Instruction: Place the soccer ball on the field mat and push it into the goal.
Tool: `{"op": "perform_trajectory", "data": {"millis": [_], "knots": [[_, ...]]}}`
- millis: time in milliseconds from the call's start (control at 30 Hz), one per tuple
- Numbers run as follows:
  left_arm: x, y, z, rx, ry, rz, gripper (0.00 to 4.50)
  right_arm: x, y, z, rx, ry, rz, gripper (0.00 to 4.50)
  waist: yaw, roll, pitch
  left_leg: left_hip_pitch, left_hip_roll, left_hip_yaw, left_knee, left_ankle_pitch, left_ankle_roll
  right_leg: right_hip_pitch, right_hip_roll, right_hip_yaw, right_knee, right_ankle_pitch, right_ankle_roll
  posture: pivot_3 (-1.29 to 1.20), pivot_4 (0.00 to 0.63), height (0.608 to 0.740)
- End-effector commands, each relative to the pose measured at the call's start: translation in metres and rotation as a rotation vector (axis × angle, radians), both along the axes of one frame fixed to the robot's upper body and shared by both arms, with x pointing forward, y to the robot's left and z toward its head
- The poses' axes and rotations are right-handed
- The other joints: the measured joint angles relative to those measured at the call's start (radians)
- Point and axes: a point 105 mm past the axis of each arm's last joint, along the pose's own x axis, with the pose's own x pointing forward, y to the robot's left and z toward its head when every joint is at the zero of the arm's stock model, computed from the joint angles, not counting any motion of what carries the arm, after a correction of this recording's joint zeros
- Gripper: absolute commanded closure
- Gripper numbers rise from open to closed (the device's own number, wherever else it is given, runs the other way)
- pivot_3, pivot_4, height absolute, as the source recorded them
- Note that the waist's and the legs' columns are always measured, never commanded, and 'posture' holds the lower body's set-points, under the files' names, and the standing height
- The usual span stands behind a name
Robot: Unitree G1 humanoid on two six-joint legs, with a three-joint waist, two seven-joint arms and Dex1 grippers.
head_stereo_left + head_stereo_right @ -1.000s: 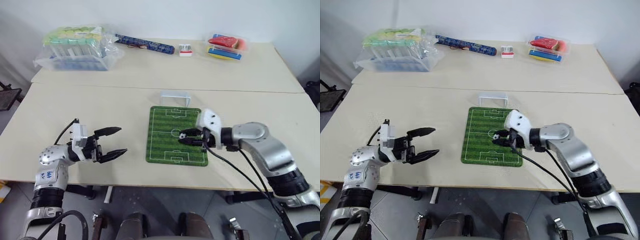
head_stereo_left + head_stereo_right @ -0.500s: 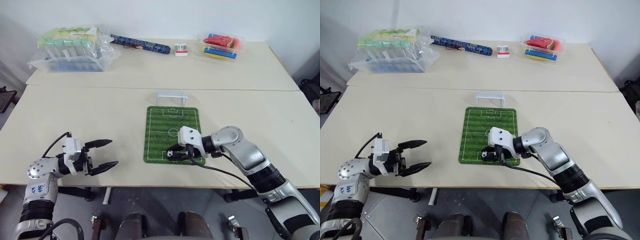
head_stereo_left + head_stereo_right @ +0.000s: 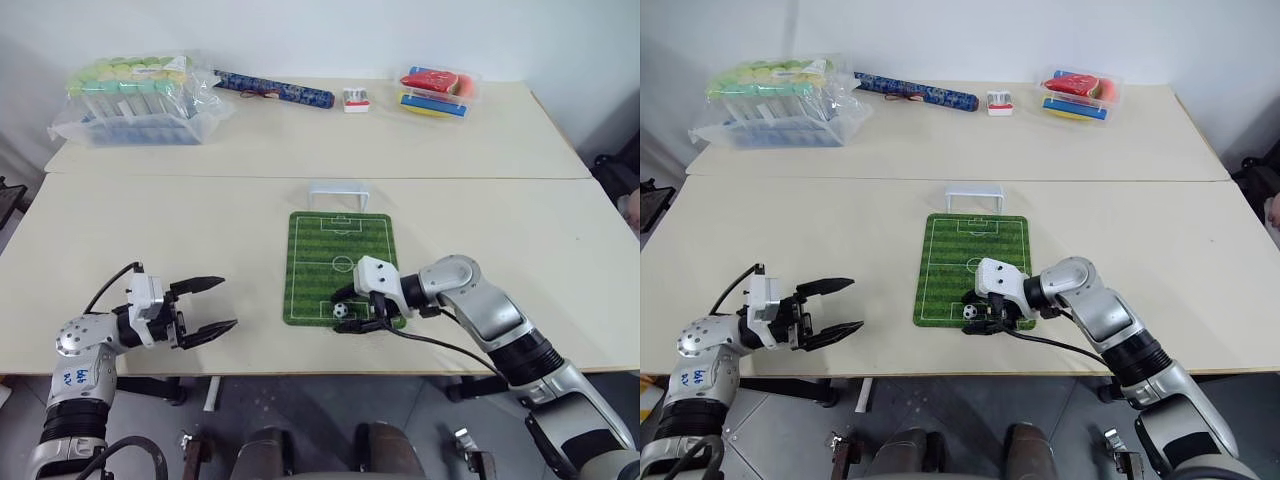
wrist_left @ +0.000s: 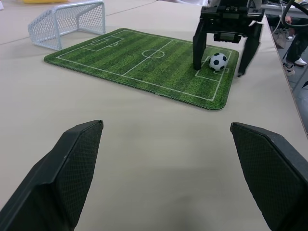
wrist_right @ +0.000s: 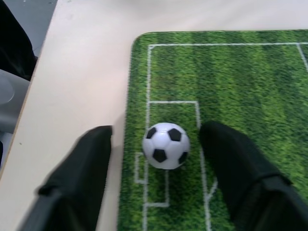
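From the head camera, the field mat (image 3: 338, 268) is lying flat on the near table (image 3: 150, 230), its long axis running away from the robot toward the goal (image 3: 339, 192), which is standing just beyond the mat's far short edge with its open mouth facing the mat. The soccer ball (image 3: 341, 310) is sitting on the mat close to the near short edge, in the near penalty area. The right gripper (image 3: 352, 312) is reaching in from the right, pointing left and tilted downward, with its 2 fingers standing apart on either side of the ball. The left gripper (image 3: 208, 308) is hovering over bare table well to the left of the mat, its 2 fingers spread and gripping nothing. On the far table a bag of tubes (image 3: 135, 98), a long blue patterned pouch (image 3: 275, 88), a small red-and-white box (image 3: 356, 99) and a clear container of red, yellow and blue items (image 3: 434, 91) are lying in a row.

In the left wrist view, the left fingers (image 4: 67, 168) are standing wide apart over the tabletop; beyond them the mat is stretching toward the goal, and the ball is resting between the right gripper's 2 lowered fingers.

In the right wrist view, the ball (image 5: 166, 145) is sitting on the mat between the 2 fingers (image 5: 236, 168), with a small gap showing on each side, so nothing is clamping it. The mat's rounded corner and white box lines are showing around it.
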Motion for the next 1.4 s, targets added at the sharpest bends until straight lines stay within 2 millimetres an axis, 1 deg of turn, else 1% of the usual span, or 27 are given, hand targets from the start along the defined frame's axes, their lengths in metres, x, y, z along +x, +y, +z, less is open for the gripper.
{"op": "perform_trajectory", "data": {"millis": [33,167,333,367,433,533,667,733,833,1000,1100,1167,1267,1300,1333,1367,1400], "knots": [[0.002,-0.001,0.009,0.004,-0.039,-0.006,0.0,-0.003,0.002,0.011,0.038,-0.021,0.015,1.36,0.0,0.0,0.0,0.0,0.0,0.0,0.0,0.0,0.0,0.0,0.0,0.0,0.0,0.0,0.0,0.0,0.15,0.74],[0.001,-0.004,0.01,0.002,-0.042,-0.013,0.0,-0.008,0.005,0.021,0.049,-0.047,0.05,1.36,0.0,0.0,0.0,0.0,0.0,0.0,0.0,0.0,0.0,0.0,0.0,0.0,0.0,0.0,0.0,0.0,0.15,0.74],[0.0,-0.004,0.012,-0.002,-0.045,-0.02,0.0,-0.016,0.009,0.043,0.094,-0.068,0.064,1.36,0.001,0.0,0.0,0.0,0.0,0.0,0.0,0.0,0.0,0.0,0.0,0.0,0.0,0.0,0.0,0.0,0.15,0.74],[-0.001,-0.004,0.012,-0.002,-0.046,-0.022,0.0,-0.019,0.009,0.046,0.104,-0.056,0.063,1.53,0.001,0.0,0.0,0.0,0.0,0.0,0.0,0.0,0.0,0.0,0.0,0.0,0.0,0.0,0.0,0.0,0.15,0.74],[-0.001,-0.004,0.017,-0.026,-0.055,-0.021,0.0,-0.034,0.003,0.05,0.117,-0.041,0.107,2.0,0.004,0.0,0.0,0.0,0.0,-0.001,0.0,0.0,0.0,0.0,0.0,0.0,0.0,0.0,0.0,0.0,0.15,0.74],[-0.002,-0.005,0.024,-0.064,-0.065,-0.007,0.0,-0.044,-0.001,0.038,0.082,-0.005,0.094,3.01,0.004,-0.001,0.0,0.0,0.0,-0.002,0.0,0.0,0.0,0.001,0.0,0.0,0.0,0.0,0.0,0.0,0.15,0.74],[-0.006,-0.006,0.026,-0.075,-0.066,-0.009,0.0,-0.048,-0.003,0.025,0.051,0.012,0.085,4.47,0.0,-0.001,0.0,0.0,0.0,-0.001,0.0,0.0,0.0,0.0,0.0,0.0,0.0,0.0,0.0,0.0,0.15,0.74],[-0.007,-0.007,0.026,-0.082,-0.062,-0.004,0.0,-0.045,0.0,0.018,0.054,0.023,0.071,4.47,-0.001,-0.001,0.0,0.0,0.0,0.0,0.0,0.0,0.0,0.0,0.0,0.001,0.0,0.0,0.0,0.0,0.15,0.74],[-0.01,-0.011,0.023,-0.085,-0.056,-0.003,0.0,-0.038,0.003,0.012,0.058,0.023,0.047,4.47,0.0,-0.001,0.0,0.001,0.001,0.0,0.0,-0.001,-0.001,0.0,0.001,0.001,0.0,0.0,0.0,0.0,0.15,0.74],[-0.011,-0.016,0.022,-0.091,-0.053,-0.001,0.0,-0.02,0.006,0.012,0.073,0.005,0.011,4.47,0.002,-0.001,0.0,0.001,0.0,0.0,0.0,-0.001,-0.001,0.0,0.001,0.001,0.0,0.0,0.0,0.0,0.15,0.74],[-0.01,-0.017,0.02,-0.088,-0.051,0.003,0.0,-0.003,0.007,0.012,0.081,-0.022,-0.033,4.47,0.001,-0.001,0.0,0.001,0.001,0.0,0.0,-0.001,-0.001,0.0,0.001,0.001,0.0,0.0,0.0,0.0,0.15,0.74],[-0.007,-0.017,0.021,-0.086,-0.054,0.007,0.0,0.012,0.006,0.016,0.091,-0.056,-0.08,4.47,0.0,-0.001,0.0,0.001,0.0,0.0,0.0,-0.001,-0.001,0.0,0.001,0.001,0.0,0.0,0.0,0.0,0.15,0.74],[-0.003,-0.016,0.023,-0.088,-0.063,0.019,0.0,0.036,0.0,0.03,0.124,-0.113,-0.167,4.47,0.0,0.0,0.0,0.001,0.0,0.0,0.0,-0.001,-0.001,0.0,0.001,0.001,0.0,0.0,0.0,0.0,0.15,0.74],[0.0,-0.015,0.025,-0.09,-0.068,0.027,0.0,0.053,-0.007,0.044,0.147,-0.164,-0.238,4.47,0.0,0.0,0.0,0.001,0.0,0.0,0.0,-0.001,-0.001,0.0,0.001,0.001,0.0,0.0,0.0,0.0,0.15,0.74],[0.001,-0.015,0.026,-0.092,-0.072,0.032,0.0,0.064,-0.012,0.053,0.164,-0.198,-0.287,4.47,0.0,0.0,0.0,0.001,0.0,0.0,0.0,-0.001,-0.001,0.0,0.001,0.001,0.0,0.0,0.0,0.0,0.15,0.74],[0.004,-0.014,0.028,-0.095,-0.077,0.041,0.0,0.082,-0.023,0.072,0.195,-0.268,-0.371,4.47,-0.001,0.0,0.0,0.0,0.0,0.0,0.0,-0.001,-0.001,0.0,0.0,0.001,0.0,0.0,0.0,0.0,0.15,0.74],[0.006,-0.013,0.029,-0.096,-0.081,0.047,0.0,0.093,-0.03,0.085,0.217,-0.314,-0.424,4.47,-0.002,0.0,0.001,0.001,0.0,0.0,0.0,-0.001,-0.001,0.0,0.001,0.001,0.0,0.0,0.0,0.0,0.15,0.74]]}}
